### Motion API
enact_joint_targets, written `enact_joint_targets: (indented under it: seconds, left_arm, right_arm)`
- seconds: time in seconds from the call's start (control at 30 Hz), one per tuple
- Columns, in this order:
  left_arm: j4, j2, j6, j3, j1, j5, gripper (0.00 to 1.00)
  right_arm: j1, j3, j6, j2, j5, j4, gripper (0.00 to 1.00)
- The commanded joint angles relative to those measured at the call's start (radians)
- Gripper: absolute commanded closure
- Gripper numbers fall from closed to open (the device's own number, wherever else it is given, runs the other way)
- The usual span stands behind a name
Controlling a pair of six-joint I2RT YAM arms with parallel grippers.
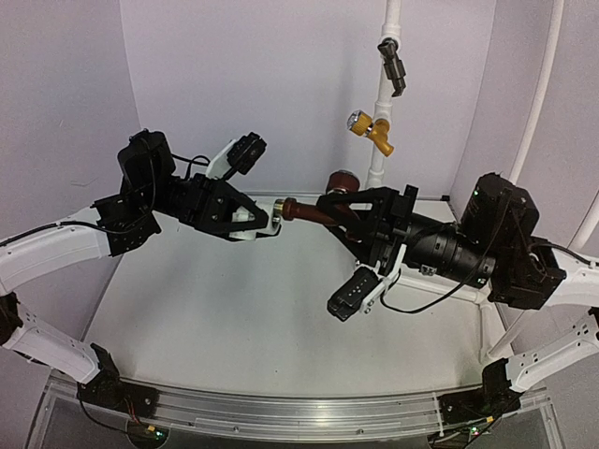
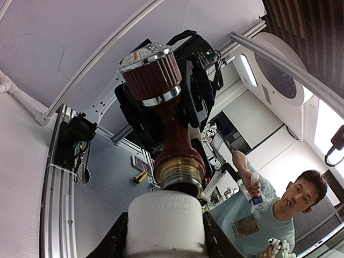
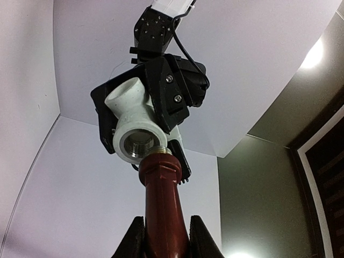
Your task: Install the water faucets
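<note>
Faucet [image 1: 305, 213] horizontal, threaded end toward tee fitting [image 1: 253, 223]

Location type: robotics laboratory, fitted as a test cell. The white worktop [image 1: 234, 318] is enclosed by plain lilac panel walls [image 1: 281, 84], with an aluminium rail [image 1: 309, 412] along its near edge carrying the left arm [image 1: 47, 251] and right arm [image 1: 576, 281]. A white pipe [image 1: 382, 103] on the back wall holds a yellow-brass valve [image 1: 372, 128] and a dark valve [image 1: 394, 64]. Outside the cell, the left wrist view shows ceiling light panels [image 2: 248, 70] and a person [image 2: 269, 215] holding a handheld device [image 2: 253, 188].
</note>
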Motion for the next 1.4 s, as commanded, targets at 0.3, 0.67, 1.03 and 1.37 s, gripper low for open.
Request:
enact_joint_targets:
  seconds: [0.3,0.67,1.03,1.37]
  left_arm:
    - [0.036,-0.035,0.021,0.044,-0.012,-0.035,1.0]
    - [0.105,-0.032,-0.016,0.032,-0.011,-0.028,1.0]
    - [0.093,-0.02,-0.007,0.035,-0.012,-0.043,1.0]
    - [0.031,-0.013,0.037,0.048,-0.016,-0.046,1.0]
  right_arm:
    - [0.018,-0.04,-0.018,0.001,0.034,0.099,1.0]
    - [0.024,-0.062,-0.018,0.0,0.058,0.109,1.0]
    - [0.043,-0.067,-0.015,0.005,0.083,0.139,1.0]
    - [0.089,-0.019,0.061,0.055,0.203,0.154,1.0]
